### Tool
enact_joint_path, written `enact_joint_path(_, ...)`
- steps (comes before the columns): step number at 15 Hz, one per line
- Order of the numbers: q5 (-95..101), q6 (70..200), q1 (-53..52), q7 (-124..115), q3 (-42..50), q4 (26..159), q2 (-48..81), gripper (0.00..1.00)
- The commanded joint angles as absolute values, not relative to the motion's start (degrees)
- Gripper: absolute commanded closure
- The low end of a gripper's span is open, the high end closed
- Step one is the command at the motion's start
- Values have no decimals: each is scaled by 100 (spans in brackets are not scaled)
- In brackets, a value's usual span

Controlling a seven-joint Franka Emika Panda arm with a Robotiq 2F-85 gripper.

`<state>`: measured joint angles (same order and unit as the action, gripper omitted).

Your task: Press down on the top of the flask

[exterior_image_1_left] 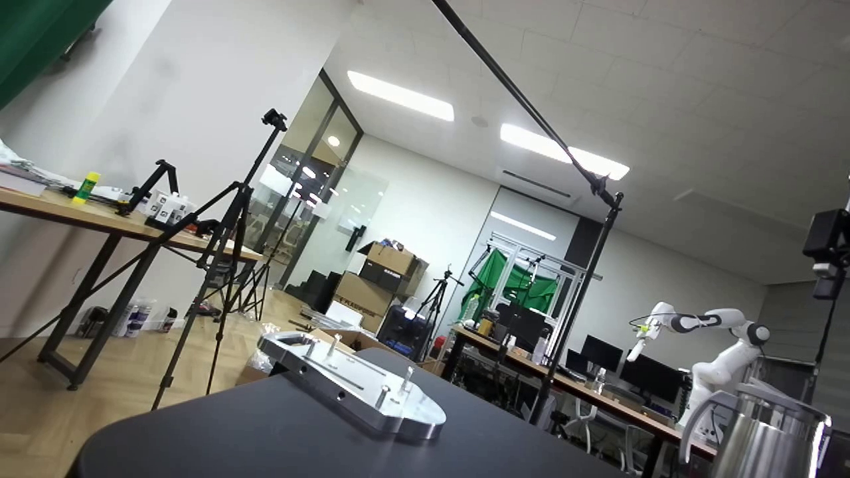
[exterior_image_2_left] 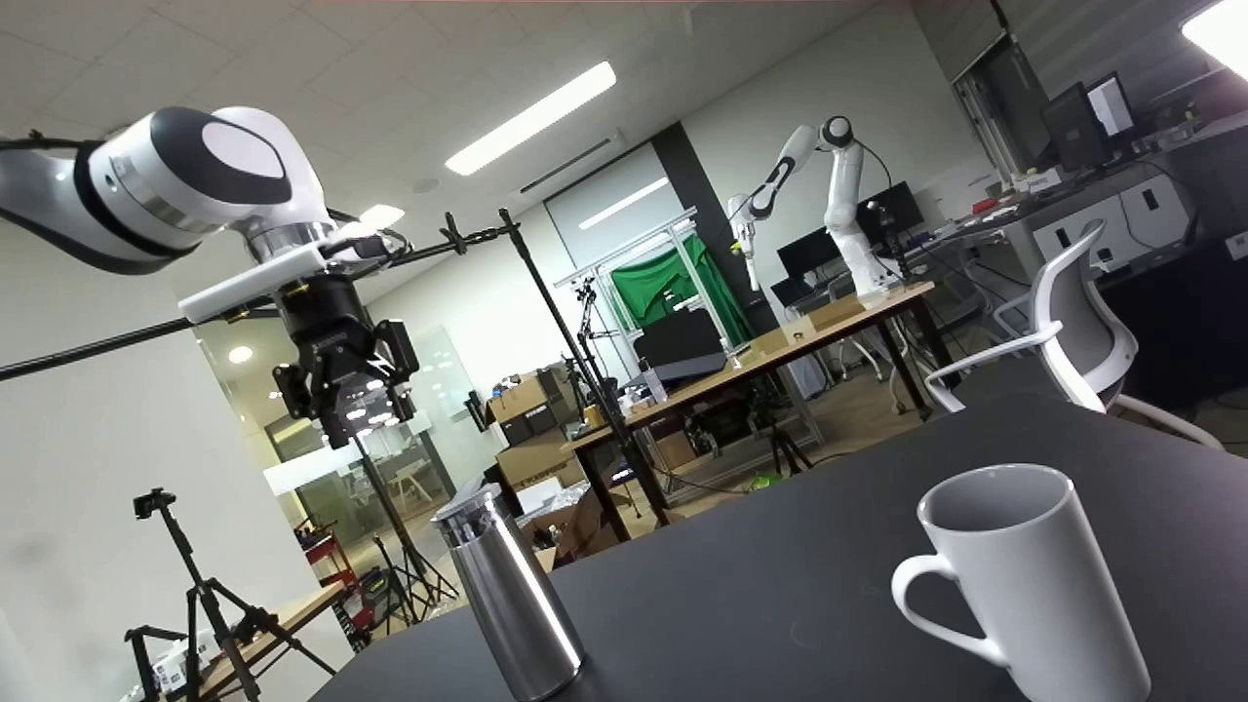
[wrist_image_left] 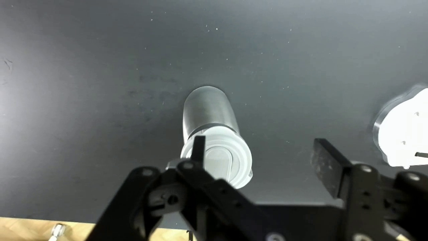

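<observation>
The black gripper (exterior_image_2_left: 370, 417), all angular links and round bolt heads, hangs with its fingers (wrist_image_left: 198, 150) spread wide and holds nothing between them. Their pads (wrist_image_left: 328, 174) are flat, rectangular blocks, one with a scuffed grey patch on its inner face. Above the gripper, the arm (exterior_image_2_left: 229, 175) is smooth, glossy white with dark grey inserts and rings. Below the gripper and apart from its fingertips, the flask (exterior_image_2_left: 512, 595) stands upright, a shiny, silvery metal cylinder streaked lengthwise with reflections. Its lid (wrist_image_left: 230, 149) is a matte, pale grey disc with stepped concentric rims and a rounded inset panel; in the wrist view one finger crosses in front of it. A curved, smooth grey handle (exterior_image_1_left: 694, 415) shows on the flask in an exterior view. Under the gripper spreads the smooth black table (wrist_image_left: 284, 83), its dull sheen dotted with pale specks. Out past the opposite finger, well apart from the gripper, lies a thick, silvery metal plate (exterior_image_1_left: 358, 374) with a wavy edge, drilled holes and short upright pegs (exterior_image_1_left: 382, 397). A smooth, tall-sided white mug (exterior_image_2_left: 1043, 604) with a looped ear stands lower than the gripper and farther from it than the flask.
</observation>
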<state>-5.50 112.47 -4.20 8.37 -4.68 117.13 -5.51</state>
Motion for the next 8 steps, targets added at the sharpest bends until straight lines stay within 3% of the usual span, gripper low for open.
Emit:
enact_joint_path(1, -459, 10973, -411, 751, -424, 11592, -560, 0)
enact_joint_path(8, -546, 10822, -422, 830, -425, 11693, -548, 0)
